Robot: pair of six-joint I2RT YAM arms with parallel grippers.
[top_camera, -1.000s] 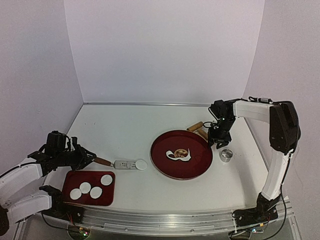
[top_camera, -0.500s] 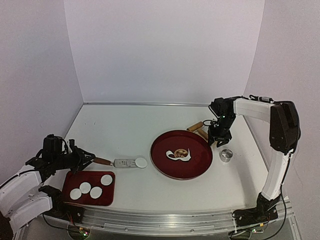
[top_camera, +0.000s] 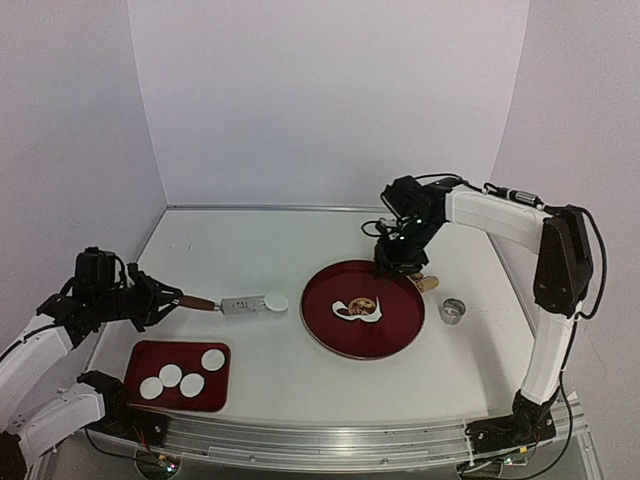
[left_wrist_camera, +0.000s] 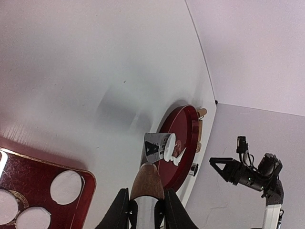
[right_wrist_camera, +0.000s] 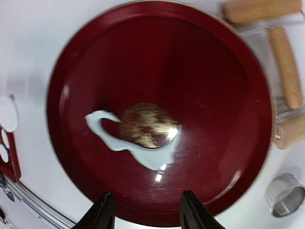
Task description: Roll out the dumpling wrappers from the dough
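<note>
Jaws: your left jaws are clamped on the brown handle of the spatula; your right jaws stand partly open with nothing between the fingers, hovering over the round plate.
Near tray: four wrappers lie flat in the red tray at your left front, apart from one another.
Spatula: held out over the worktop, its blade carries one more wrapper at the tip, between tray and plate.
Plate: only a ragged dough scrap is left on it, curled round the gold centre mark.
Beyond the plate: the cutter ring stands on the worktop to the right; the rolling pin lies just past the plate's far rim.
Step, as I judge it: you are ferrying a cut wrapper away from the tray.
Next move: bring the right jaws to the blade's tip and take the wrapper off without folding it.
Hard to see: whether the blade touches the worktop; the pin is cut off in the right wrist view.
</note>
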